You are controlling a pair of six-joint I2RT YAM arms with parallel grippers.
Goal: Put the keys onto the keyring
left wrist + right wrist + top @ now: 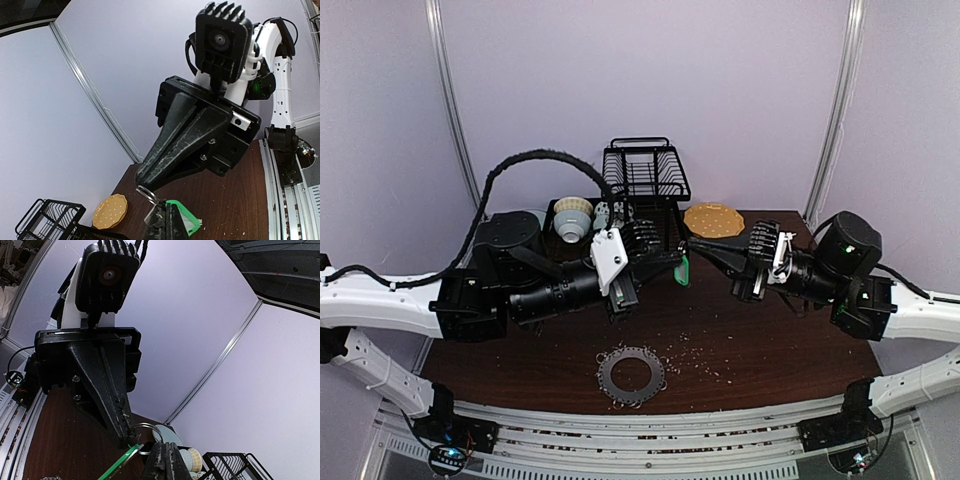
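Above the middle of the dark wooden table (770,340) the 2 arms meet tip to tip, raised off the surface. The left gripper (672,262) reaches in from the left with its fingers pressed together on the green key (684,270), whose bright head hangs just below the meeting point. In the left wrist view the green head sits tight against that gripper's own fingers (162,225). The right gripper (692,246) comes in from the right with its 2 fingers also together, narrowing to a point. A small silvery wire loop (146,192) sits right at that point, between the 2 sets of tips. The right wrist view shows the same loop touching both the opposing tips and its own fingers (165,462), but whether the right fingers actually pinch it cannot be told. The keyring (631,375), a flat dark ring fringed with wire loops, lies flat on the table near the front edge, well below and apart from both grippers. Pale crumbs (700,352) are scattered to its right. At the back of the table stand a black wire rack (645,172), a round yellow disc (712,220) and an upturned pale bowl (573,218).
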